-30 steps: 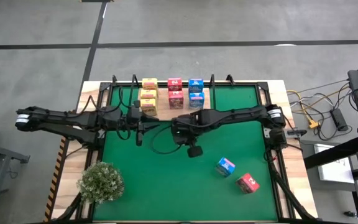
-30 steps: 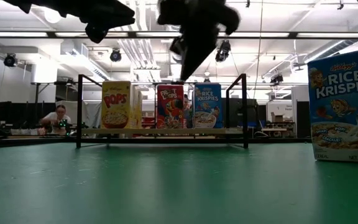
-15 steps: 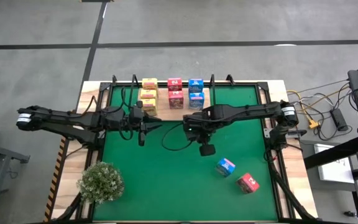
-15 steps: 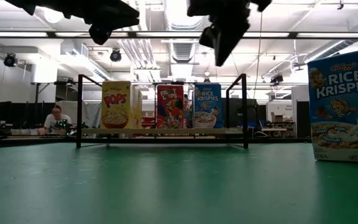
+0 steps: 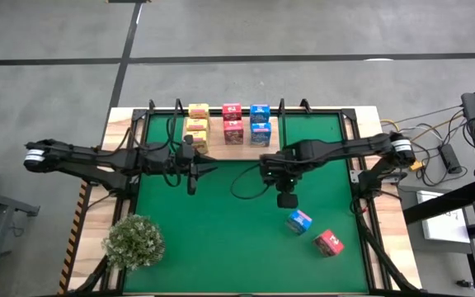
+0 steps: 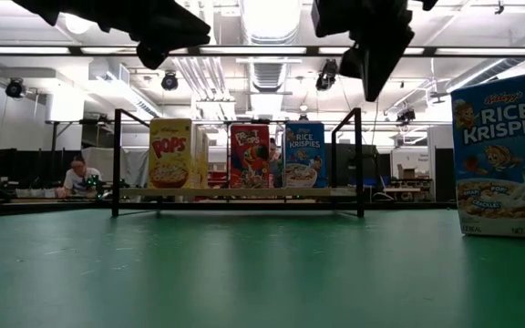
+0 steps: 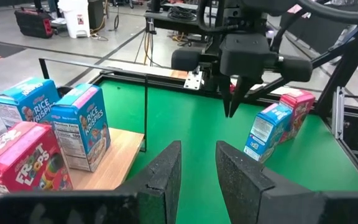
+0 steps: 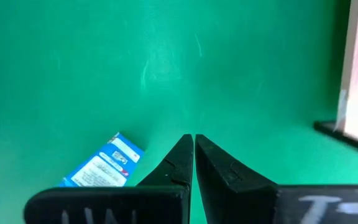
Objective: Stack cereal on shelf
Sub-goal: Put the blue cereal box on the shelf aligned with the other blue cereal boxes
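Note:
The shelf [image 5: 215, 124], a wooden board with a black wire frame, lies at the table's far middle. Three yellow cartons [image 5: 196, 125], two pink-red [image 5: 232, 120] and two blue [image 5: 260, 122] stand upright on it. A loose blue carton [image 5: 298, 220] and a loose pink-red carton [image 5: 329, 242] lie on the green mat at the near right. My right gripper [image 5: 286, 199] is shut and empty above the mat, just on the far side of the loose blue carton [image 8: 101, 165]. My left gripper [image 7: 197, 165] is open and empty, near the shelf's left end.
A bushy pale green plant [image 5: 134, 242] stands at the table's near left corner. The green mat [image 5: 221, 239] shows bare between the plant and the loose cartons. A black frame runs along the table's edges. A person sits far off in the room [image 6: 77, 175].
My right gripper has stayed shut and has gone from in front of the shelf toward the table's right edge, toward the loose blue carton. My left gripper has shifted a little toward the right. No carton has moved.

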Robot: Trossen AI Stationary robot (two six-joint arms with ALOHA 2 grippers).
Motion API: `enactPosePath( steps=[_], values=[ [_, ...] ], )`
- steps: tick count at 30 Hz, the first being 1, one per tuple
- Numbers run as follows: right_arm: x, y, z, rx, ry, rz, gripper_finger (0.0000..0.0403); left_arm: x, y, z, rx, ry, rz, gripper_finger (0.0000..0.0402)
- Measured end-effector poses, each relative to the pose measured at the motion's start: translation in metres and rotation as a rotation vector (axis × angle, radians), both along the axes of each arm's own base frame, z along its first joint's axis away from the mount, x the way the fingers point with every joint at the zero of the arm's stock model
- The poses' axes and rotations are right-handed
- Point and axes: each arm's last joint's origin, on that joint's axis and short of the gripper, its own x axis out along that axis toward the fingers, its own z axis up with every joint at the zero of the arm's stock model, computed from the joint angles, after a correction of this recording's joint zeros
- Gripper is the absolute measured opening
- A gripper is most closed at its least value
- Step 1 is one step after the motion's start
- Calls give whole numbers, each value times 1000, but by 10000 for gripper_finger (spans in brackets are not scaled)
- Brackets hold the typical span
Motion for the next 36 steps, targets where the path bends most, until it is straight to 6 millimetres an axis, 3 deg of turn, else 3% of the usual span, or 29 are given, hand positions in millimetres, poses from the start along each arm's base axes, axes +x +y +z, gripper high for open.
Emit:
enactPosePath(
  steps=[4, 8, 18, 22, 30, 36],
  values=[
    [-4, 3, -3, 18, 20, -45, 15, 1, 0, -1, 1, 4, 0, 84],
    [-6, 9, -4, 53, 52, -101, 49, 1, 0, -1, 17, 4, -4, 84],
    [-19, 26, 3, 148, 222, -426, 218, 0, 0, 0, 42, 3, -9, 84],
    [-23, 41, 7, 238, 292, -506, 263, 0, 0, 0, 52, 3, -11, 84],
    [-38, 91, 6, 183, 329, -533, 295, 0, 0, 1, 84, 6, -18, 84],
    [-44, 101, -1, 106, 314, -600, 297, 0, 0, 1, 70, 5, -15, 84]
  ],
)
